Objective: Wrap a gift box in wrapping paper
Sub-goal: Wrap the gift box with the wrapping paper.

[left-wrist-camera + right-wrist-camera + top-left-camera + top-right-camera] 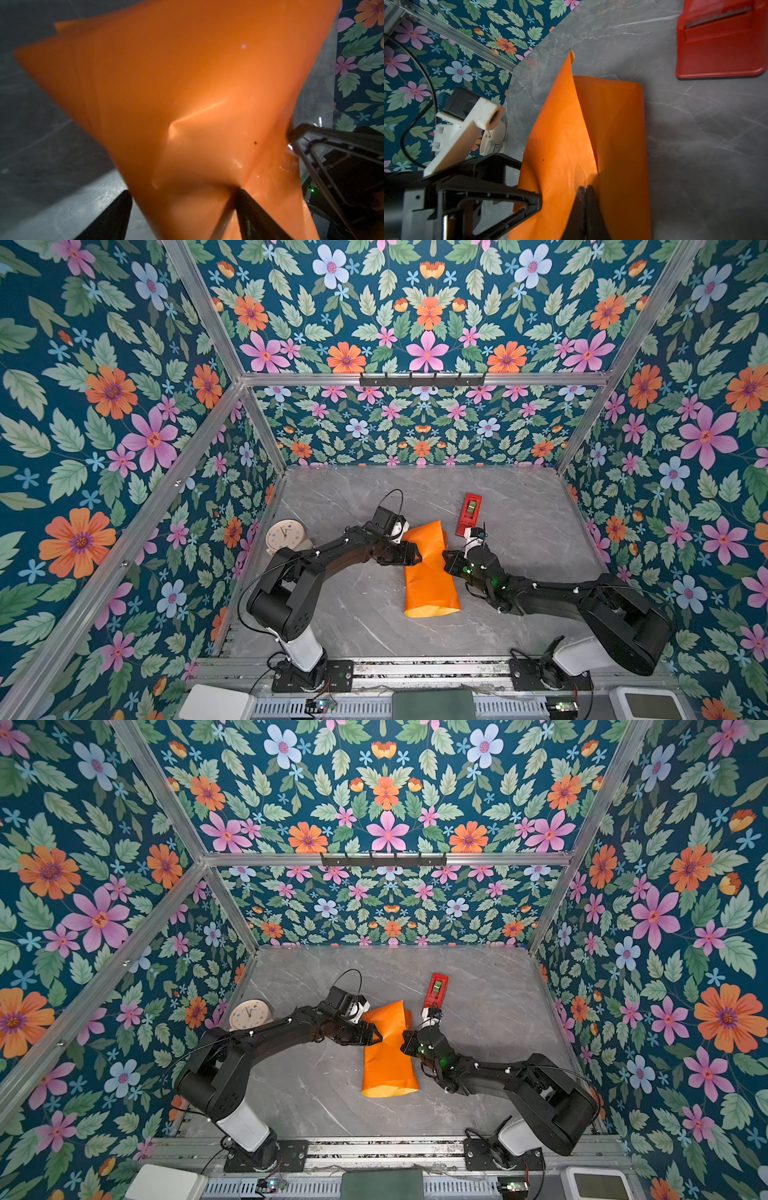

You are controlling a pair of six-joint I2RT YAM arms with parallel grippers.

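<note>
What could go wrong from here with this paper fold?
The right claw pinches a raised edge of the wrapping paper; a hard pull might tear it. The open left claw has one finger denting the sheet, risking creases. The red tape dispenser lies close by the right claw and could be knocked.

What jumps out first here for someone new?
The bright orange wrapping paper lies mid-table, bundled and pinched at its waist, against floral walls. The right gripper is shut on a raised fold of it, while the left gripper straddles it from the opposite side, jaws wide. A red tape dispenser lies just beyond.
</note>
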